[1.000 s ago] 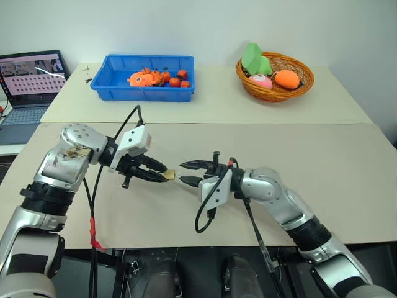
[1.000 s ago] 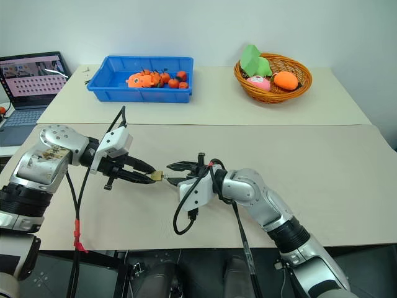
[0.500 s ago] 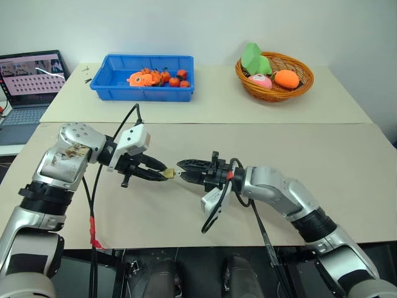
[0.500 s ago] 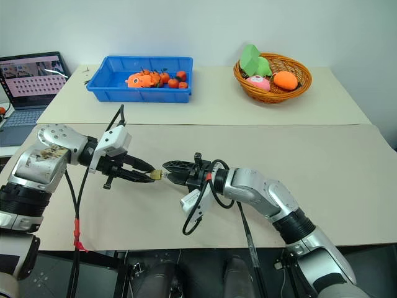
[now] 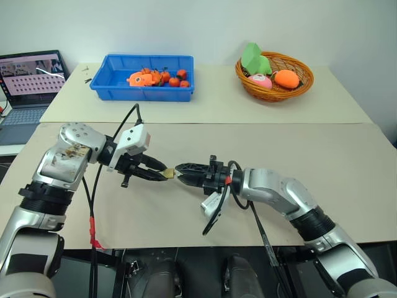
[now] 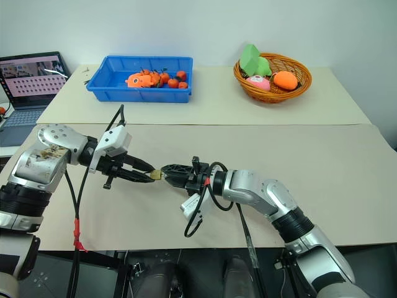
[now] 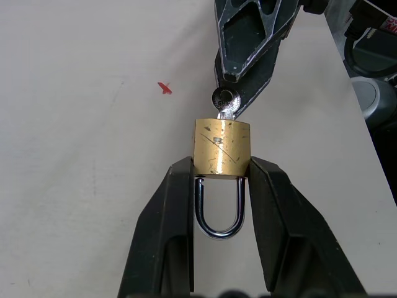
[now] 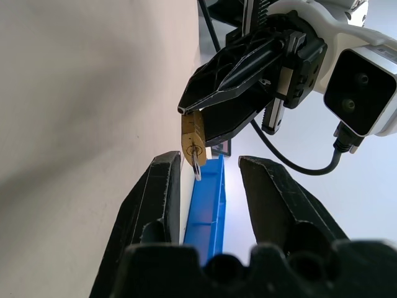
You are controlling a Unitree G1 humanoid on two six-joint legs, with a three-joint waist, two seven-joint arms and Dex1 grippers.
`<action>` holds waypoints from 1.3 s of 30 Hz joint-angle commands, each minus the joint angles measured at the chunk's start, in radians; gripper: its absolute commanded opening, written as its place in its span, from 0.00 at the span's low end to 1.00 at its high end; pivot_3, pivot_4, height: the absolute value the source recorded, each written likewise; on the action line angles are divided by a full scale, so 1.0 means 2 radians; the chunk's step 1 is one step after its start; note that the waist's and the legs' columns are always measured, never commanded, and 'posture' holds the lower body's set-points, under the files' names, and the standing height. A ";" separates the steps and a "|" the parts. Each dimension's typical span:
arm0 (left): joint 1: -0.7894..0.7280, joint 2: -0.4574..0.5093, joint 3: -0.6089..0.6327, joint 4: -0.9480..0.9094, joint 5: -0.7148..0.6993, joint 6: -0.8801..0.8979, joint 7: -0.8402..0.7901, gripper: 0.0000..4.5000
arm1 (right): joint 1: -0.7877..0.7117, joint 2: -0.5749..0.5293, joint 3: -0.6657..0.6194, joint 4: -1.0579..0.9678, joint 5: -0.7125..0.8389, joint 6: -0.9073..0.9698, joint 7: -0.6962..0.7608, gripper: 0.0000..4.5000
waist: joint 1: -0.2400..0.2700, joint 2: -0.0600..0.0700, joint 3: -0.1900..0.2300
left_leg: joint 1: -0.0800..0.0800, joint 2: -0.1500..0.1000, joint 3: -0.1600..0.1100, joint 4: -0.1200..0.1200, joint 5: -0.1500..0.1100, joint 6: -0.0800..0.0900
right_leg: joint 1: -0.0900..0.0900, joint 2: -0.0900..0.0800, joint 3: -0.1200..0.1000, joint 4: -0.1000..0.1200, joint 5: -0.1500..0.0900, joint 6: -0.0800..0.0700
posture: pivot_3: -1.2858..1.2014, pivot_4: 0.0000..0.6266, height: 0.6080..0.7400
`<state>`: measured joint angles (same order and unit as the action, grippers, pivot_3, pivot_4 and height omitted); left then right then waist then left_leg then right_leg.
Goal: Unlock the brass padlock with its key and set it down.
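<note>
Left gripper (image 7: pixel 218 186) is still pinching the brass padlock (image 7: pixel 222 148) above the table (image 5: pixel 310 149). Right gripper (image 5: pixel 183 171) has rolled over since earlier, fingers spread around the key (image 7: pixel 224 101) in the lock.

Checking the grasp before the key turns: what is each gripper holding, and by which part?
The left gripper clamps the brass padlock by its body's two sides. The right gripper stands open by the key, gripping nothing.
</note>
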<state>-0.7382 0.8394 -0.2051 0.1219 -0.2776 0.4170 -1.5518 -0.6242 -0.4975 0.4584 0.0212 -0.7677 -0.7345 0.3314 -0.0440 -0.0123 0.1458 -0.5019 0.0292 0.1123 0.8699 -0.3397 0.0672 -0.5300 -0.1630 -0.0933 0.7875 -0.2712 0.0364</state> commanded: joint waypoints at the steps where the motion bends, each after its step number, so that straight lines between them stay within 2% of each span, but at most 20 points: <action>1: -0.010 0.009 0.015 -0.009 -0.004 -0.003 0.000 0.17 | -0.012 0.002 -0.005 -0.010 0.001 -0.007 -0.008 0.43 | 0.000 0.000 0.000 | 0.000 0.000 0.000 0.000 0.000 0.000 | 0.000 0.000 0.000 0.000 0.000 0.000 | 0.52 0.24 0.43; 6: -0.009 0.009 0.015 -0.010 -0.005 -0.004 0.001 0.17 | -0.013 0.002 -0.005 -0.011 0.001 -0.007 -0.007 0.43 | 0.000 0.000 0.000 | 0.000 0.000 0.000 0.000 0.000 0.000 | 0.000 0.000 0.000 0.000 0.000 0.000 | 0.52 0.24 0.43; 9: -0.008 0.009 0.015 -0.009 -0.005 -0.004 0.001 0.17 | -0.013 0.003 -0.005 -0.011 0.000 -0.006 -0.006 0.28 | 0.000 0.000 0.000 | 0.000 0.000 0.000 0.000 0.000 0.000 | 0.000 0.000 0.000 0.000 0.000 0.000 | 0.52 0.24 0.43; 13: -0.007 0.010 0.016 -0.010 -0.004 -0.004 0.001 0.17 | -0.013 0.004 -0.004 -0.011 -0.001 -0.006 -0.006 0.02 | 0.000 0.000 0.000 | 0.000 0.000 0.000 0.000 0.000 0.000 | 0.000 0.000 0.000 0.000 0.000 0.000 | 0.52 0.24 0.43; 21: -0.007 0.009 0.017 -0.009 -0.002 -0.006 0.001 0.17 | -0.013 0.008 -0.002 -0.002 0.024 0.005 0.016 0.02 | 0.000 0.000 0.000 | 0.000 0.000 0.000 0.000 0.000 0.000 | 0.000 0.000 0.000 0.000 0.000 0.000 | 0.52 0.24 0.43; 29: -0.006 0.010 0.016 -0.009 -0.002 -0.005 0.004 0.17 | -0.020 0.037 -0.007 -0.006 0.155 0.081 0.117 0.02 | 0.000 0.000 0.000 | 0.000 0.000 0.000 0.000 0.000 0.000 | 0.000 0.000 0.000 0.000 0.000 0.000 | 0.52 0.24 0.43; 34: -0.005 0.011 0.016 -0.011 -0.004 -0.003 0.006 0.17 | -0.020 0.060 -0.014 -0.026 0.258 0.180 0.201 0.02 | 0.000 0.000 0.000 | 0.000 0.000 0.000 0.000 0.000 0.000 | 0.000 0.000 0.000 0.000 0.000 0.000 | 0.52 0.24 0.43; 39: -0.003 0.012 0.017 -0.015 -0.005 0.000 0.008 0.17 | -0.017 0.070 -0.018 -0.046 0.305 0.249 0.242 0.02 | 0.000 0.000 0.000 | 0.000 0.000 0.000 0.000 0.000 0.000 | 0.000 0.000 0.000 0.000 0.000 0.000 | 0.52 0.24 0.43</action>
<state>-0.7364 0.8616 -0.1872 0.1263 -0.2738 0.4175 -1.5320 -0.6378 -0.3772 0.4511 -0.0084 -0.2181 -0.2816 0.7973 -0.0439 -0.0123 0.1458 -0.5018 0.0292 0.1115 0.8697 -0.3398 0.0673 -0.5296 -0.1627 -0.0939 0.7873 -0.2710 0.0358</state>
